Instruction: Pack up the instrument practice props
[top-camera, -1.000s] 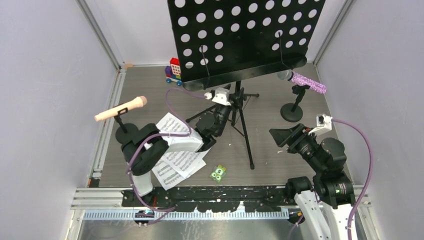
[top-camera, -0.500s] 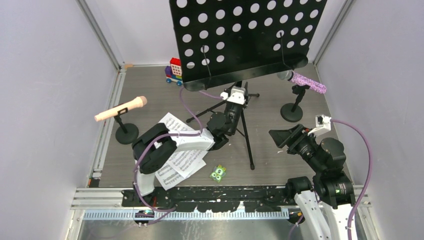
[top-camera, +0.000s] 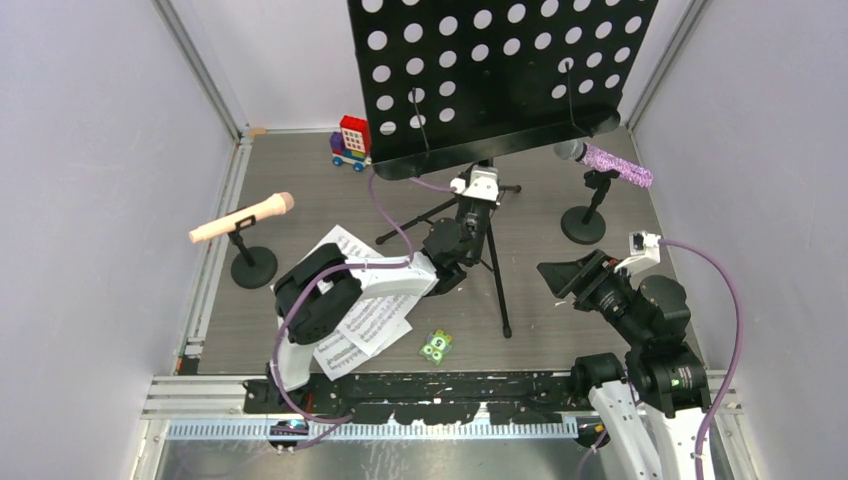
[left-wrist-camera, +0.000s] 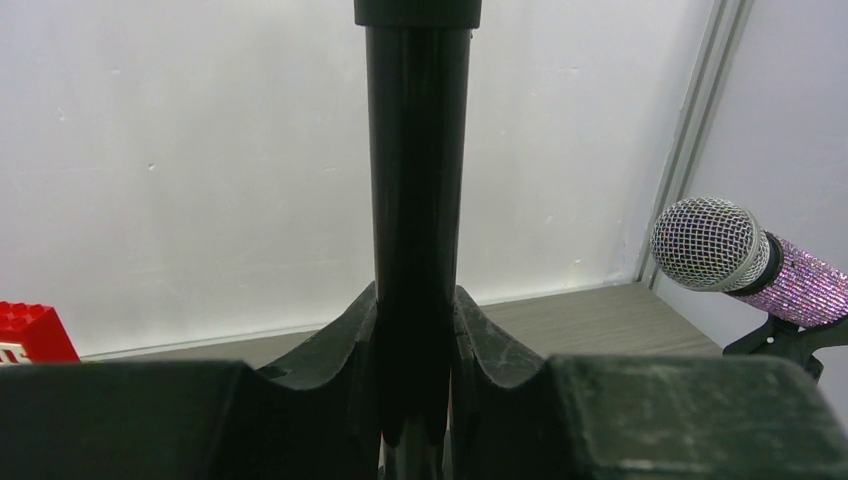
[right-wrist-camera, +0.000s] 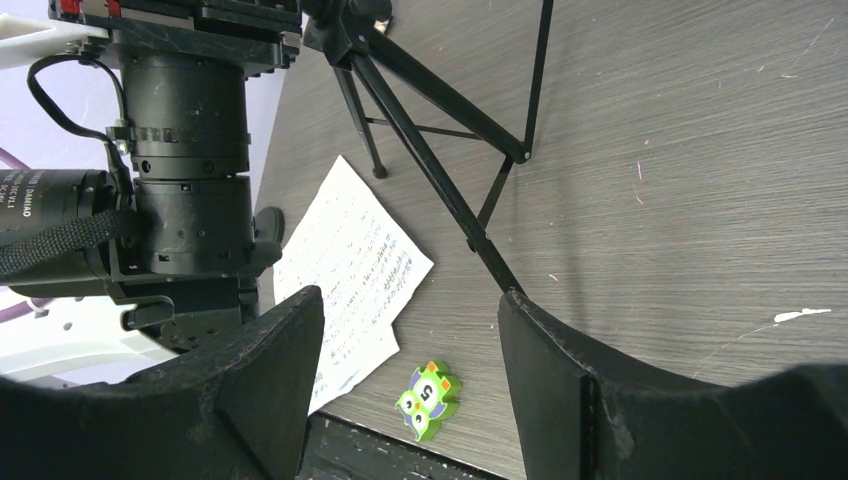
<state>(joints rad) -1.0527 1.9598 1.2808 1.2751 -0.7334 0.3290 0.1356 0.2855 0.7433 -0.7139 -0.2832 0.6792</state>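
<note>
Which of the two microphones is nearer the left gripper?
The purple-glitter microphone, just right of the stand pole held in the left gripper; the pink microphone sits farther off, at the far left.

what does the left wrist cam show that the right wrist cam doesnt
Only left wrist: the music stand's pole inside the left gripper, the purple-glitter microphone, a red brick corner. Only right wrist: the sheet-music pages, the green piece, the left arm, the open right gripper. Both: the same stand, seen as tripod legs from the right wrist.
</note>
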